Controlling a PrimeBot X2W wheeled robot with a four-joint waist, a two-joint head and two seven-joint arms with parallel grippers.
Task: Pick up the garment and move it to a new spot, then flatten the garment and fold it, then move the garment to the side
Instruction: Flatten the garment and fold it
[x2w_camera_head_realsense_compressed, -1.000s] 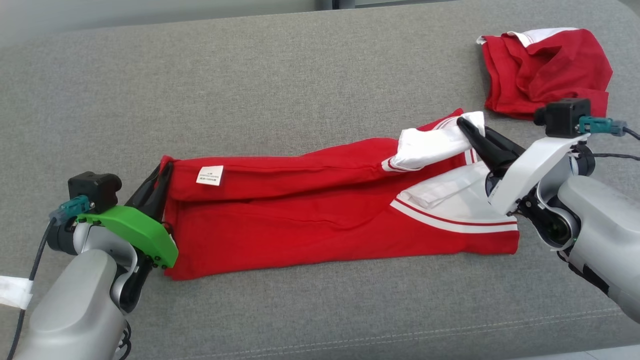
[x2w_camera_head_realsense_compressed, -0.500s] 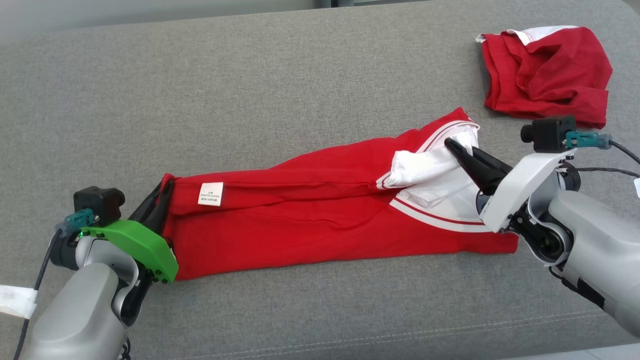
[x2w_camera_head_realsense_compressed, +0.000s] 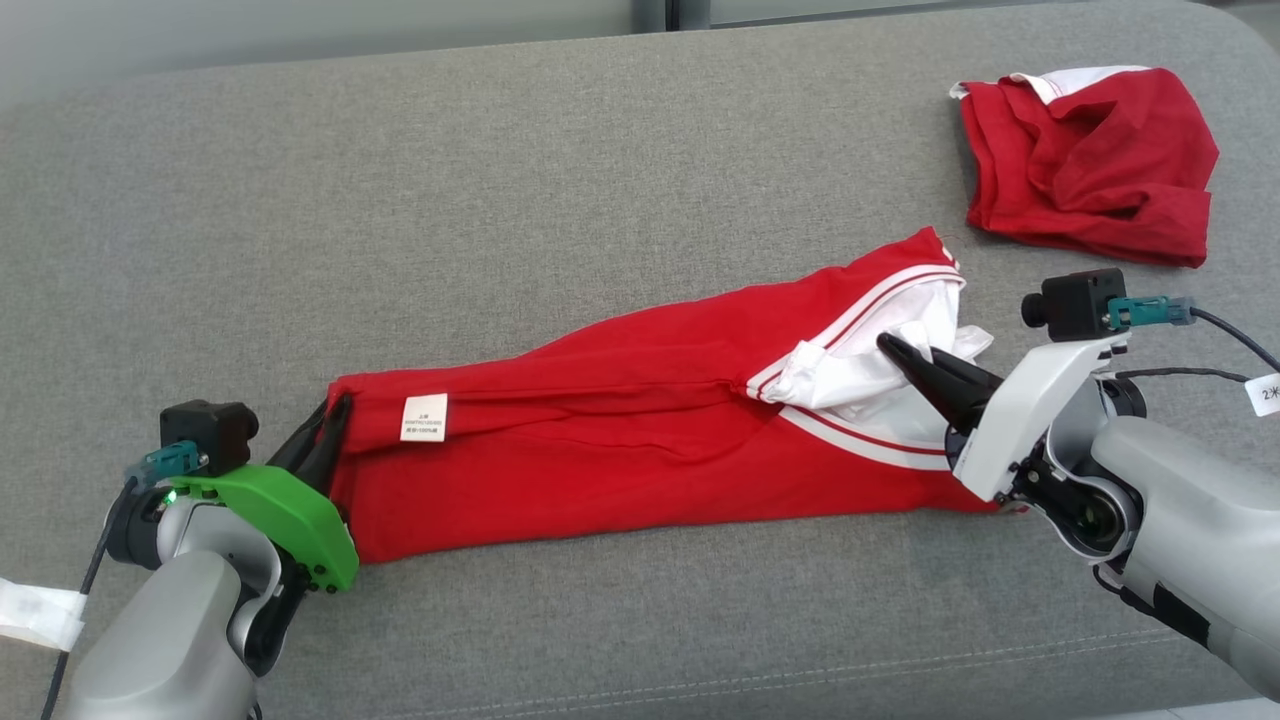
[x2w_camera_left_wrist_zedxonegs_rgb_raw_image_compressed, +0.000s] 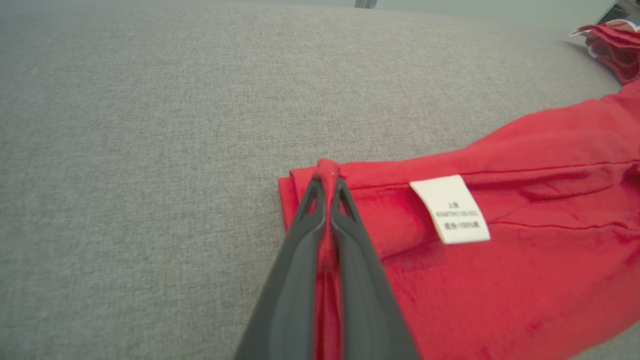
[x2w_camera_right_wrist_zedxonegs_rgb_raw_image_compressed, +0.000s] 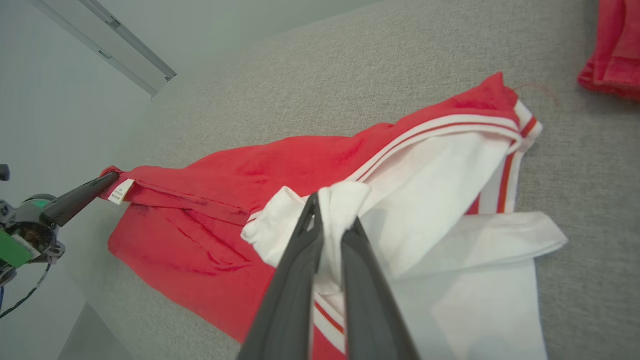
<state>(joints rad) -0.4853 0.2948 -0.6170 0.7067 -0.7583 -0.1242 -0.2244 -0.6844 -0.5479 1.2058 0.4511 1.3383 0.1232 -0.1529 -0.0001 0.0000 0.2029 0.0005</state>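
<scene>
The garment (x2w_camera_head_realsense_compressed: 620, 440) is a red top with white, red-striped trim, stretched left to right across the grey sofa seat (x2w_camera_head_realsense_compressed: 560, 180), folded lengthwise with a white label facing up. My left gripper (x2w_camera_head_realsense_compressed: 335, 420) is shut on its left corner; in the left wrist view the fingers (x2w_camera_left_wrist_zedxonegs_rgb_raw_image_compressed: 327, 197) pinch a red fold of the garment (x2w_camera_left_wrist_zedxonegs_rgb_raw_image_compressed: 525, 240) beside the label. My right gripper (x2w_camera_head_realsense_compressed: 895, 350) is shut on the white part at the right end; in the right wrist view its fingers (x2w_camera_right_wrist_zedxonegs_rgb_raw_image_compressed: 335, 220) clamp a bunch of white cloth of the garment (x2w_camera_right_wrist_zedxonegs_rgb_raw_image_compressed: 310, 165).
A second red and white garment (x2w_camera_head_realsense_compressed: 1090, 160) lies crumpled at the back right of the seat, also seen as a red heap (x2w_camera_right_wrist_zedxonegs_rgb_raw_image_compressed: 612, 50) in the right wrist view. The seat's front seam runs along the bottom. A white tag (x2w_camera_head_realsense_compressed: 35, 610) sits at the lower left.
The right gripper has drawn the white end nearer and lower, laying the upper layer down over the lower one. The left gripper held its corner; the view has shifted a little.
</scene>
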